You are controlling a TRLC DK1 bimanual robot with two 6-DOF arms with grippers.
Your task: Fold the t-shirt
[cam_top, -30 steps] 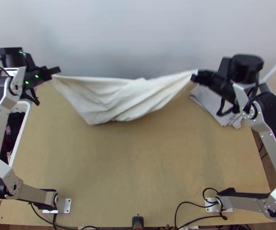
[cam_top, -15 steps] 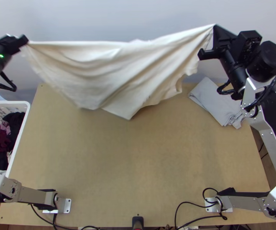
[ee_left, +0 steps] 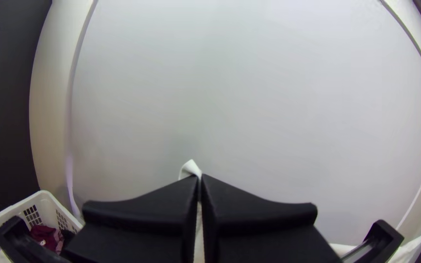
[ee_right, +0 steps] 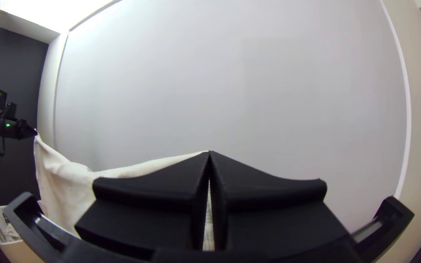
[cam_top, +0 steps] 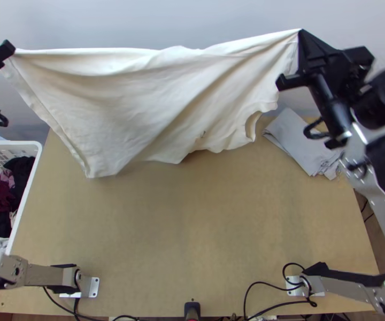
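Note:
The cream t-shirt (cam_top: 139, 101) hangs stretched between both grippers above the table's far part, its lower edge uneven, with an armhole-like opening near its right end. At the upper left, my left gripper (cam_top: 2, 52) holds one corner. My right gripper (cam_top: 299, 36) holds the other top corner, higher up the picture. In the left wrist view my left gripper (ee_left: 200, 179) is closed on a bit of the t-shirt (ee_left: 190, 168). The right wrist view has my right gripper (ee_right: 209, 155) pinching the t-shirt (ee_right: 74, 175), which runs across to the left arm's gripper.
A folded grey cloth (cam_top: 302, 144) lies on the table (cam_top: 203, 230) at the right, below the right arm. A white basket (cam_top: 37, 155) with dark clothes stands beyond the table's left edge. Black cables (cam_top: 256, 305) lie along the near edge.
Both grippers have moved up the picture and apart, the left one farther left. The t-shirt has gone from bunched and sagging to widely spread, its left part hanging down.

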